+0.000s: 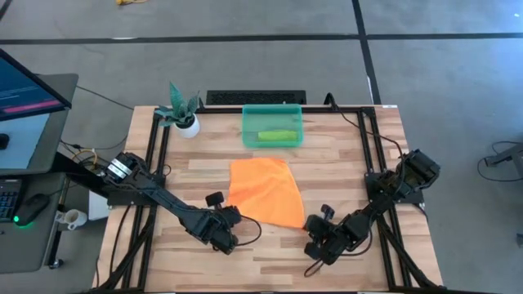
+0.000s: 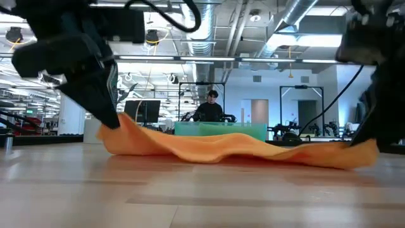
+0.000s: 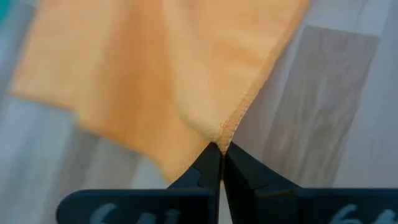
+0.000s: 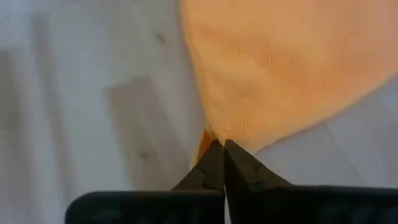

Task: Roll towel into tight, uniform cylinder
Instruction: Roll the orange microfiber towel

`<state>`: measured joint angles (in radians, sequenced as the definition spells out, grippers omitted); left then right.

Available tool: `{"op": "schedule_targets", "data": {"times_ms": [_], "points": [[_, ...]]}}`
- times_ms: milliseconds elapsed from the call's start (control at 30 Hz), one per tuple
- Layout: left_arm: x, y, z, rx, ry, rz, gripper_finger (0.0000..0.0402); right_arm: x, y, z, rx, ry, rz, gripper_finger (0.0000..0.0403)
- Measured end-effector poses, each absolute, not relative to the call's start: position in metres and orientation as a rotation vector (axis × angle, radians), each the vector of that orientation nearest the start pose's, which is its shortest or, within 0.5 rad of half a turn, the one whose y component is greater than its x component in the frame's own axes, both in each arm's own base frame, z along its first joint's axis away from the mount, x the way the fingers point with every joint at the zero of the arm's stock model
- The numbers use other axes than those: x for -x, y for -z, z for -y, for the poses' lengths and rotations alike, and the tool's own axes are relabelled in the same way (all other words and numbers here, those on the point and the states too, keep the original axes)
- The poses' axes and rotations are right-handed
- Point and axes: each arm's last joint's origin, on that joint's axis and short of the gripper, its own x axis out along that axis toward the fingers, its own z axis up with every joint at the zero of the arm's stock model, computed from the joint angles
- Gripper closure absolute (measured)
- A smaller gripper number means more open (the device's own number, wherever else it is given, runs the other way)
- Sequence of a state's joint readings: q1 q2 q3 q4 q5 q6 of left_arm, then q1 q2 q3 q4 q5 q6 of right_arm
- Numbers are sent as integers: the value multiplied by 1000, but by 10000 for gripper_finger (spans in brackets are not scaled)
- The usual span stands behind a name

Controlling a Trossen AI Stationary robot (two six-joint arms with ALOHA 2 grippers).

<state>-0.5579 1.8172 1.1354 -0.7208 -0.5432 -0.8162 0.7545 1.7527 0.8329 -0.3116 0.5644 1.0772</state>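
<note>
Two black jointed arms, thin black cables along links; left end effector and right end effector: tapered black fingers.

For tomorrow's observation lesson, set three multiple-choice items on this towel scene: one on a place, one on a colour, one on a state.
1. Where is the green bin?
A. Beyond the towel, at the table's far edge
B. Under the towel
C. On the floor

2. What colour is the towel?
A. Blue
B. Orange
C. White

3. How is the right gripper?
A. Wide open above the plant
B. Holding the bin
C. Shut on a towel corner

Answers: A, the high view shows it there; B, all views agree; C, its wrist view shows the pinch.
</note>
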Motion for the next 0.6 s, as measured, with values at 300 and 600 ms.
{"op": "schedule_targets", "data": {"times_ms": [300, 600], "points": [[-285, -234, 163, -283, -517, -1176, 401, -253, -183, -210, -18, 258, -998, 395], [-271, -308, 161, -468, -552, -1094, 401, -251, -258, -205, 210, 345, -1128, 389]]}}
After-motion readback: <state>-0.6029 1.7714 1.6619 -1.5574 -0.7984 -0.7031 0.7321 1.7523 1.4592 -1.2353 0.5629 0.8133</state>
